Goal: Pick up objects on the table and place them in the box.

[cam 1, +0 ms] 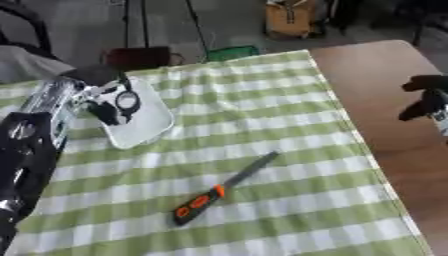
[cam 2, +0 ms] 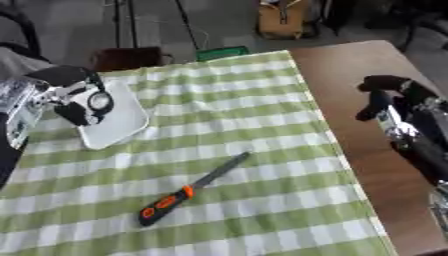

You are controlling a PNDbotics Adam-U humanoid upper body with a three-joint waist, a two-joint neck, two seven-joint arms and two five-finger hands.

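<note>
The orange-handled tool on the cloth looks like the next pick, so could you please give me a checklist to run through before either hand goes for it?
1. Orange-handled tool free to grasp: ok, it lies flat and alone on the checked cloth, nothing touching it.
2. Handle reachable: ok, the orange and black handle points to the near left, the dark blade to the far right.
3. White box ready: cannot tell, the left hand covers part of it.
4. Left hand free: cannot tell, its fingers are not clear.
5. Right hand free: ok, it shows over the bare brown table, fingers apart and empty.
</note>
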